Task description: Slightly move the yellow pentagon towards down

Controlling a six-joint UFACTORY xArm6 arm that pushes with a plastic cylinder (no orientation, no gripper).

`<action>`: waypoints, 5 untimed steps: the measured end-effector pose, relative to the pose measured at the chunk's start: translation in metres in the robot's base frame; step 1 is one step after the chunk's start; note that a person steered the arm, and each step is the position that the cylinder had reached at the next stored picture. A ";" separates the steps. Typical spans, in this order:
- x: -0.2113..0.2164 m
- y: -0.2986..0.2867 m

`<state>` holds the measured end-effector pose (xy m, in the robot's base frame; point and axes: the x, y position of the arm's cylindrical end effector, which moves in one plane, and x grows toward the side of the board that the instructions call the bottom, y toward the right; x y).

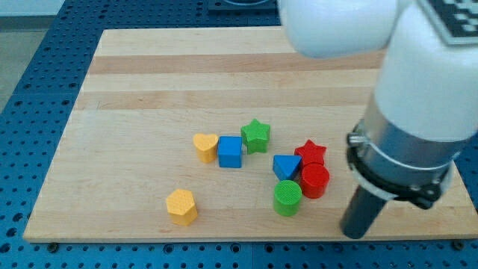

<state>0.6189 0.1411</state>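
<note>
The yellow pentagon [181, 206] lies on the wooden board [134, 97] near the view's bottom edge, left of centre. My rod comes down at the view's right, and my tip [355, 233] rests on the board near its bottom edge, far to the right of the pentagon. The tip sits just right of the green cylinder [287, 198] and the red cylinder [314, 181], not touching either.
A yellow heart [205, 146], a blue cube [230, 152] and a green star [256, 135] sit in a row mid-board. A blue triangle [285, 167] and a red star [311, 154] crowd the cylinders. The arm's white body covers the top right.
</note>
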 end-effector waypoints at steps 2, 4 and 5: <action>0.000 -0.013; -0.001 -0.074; -0.016 -0.100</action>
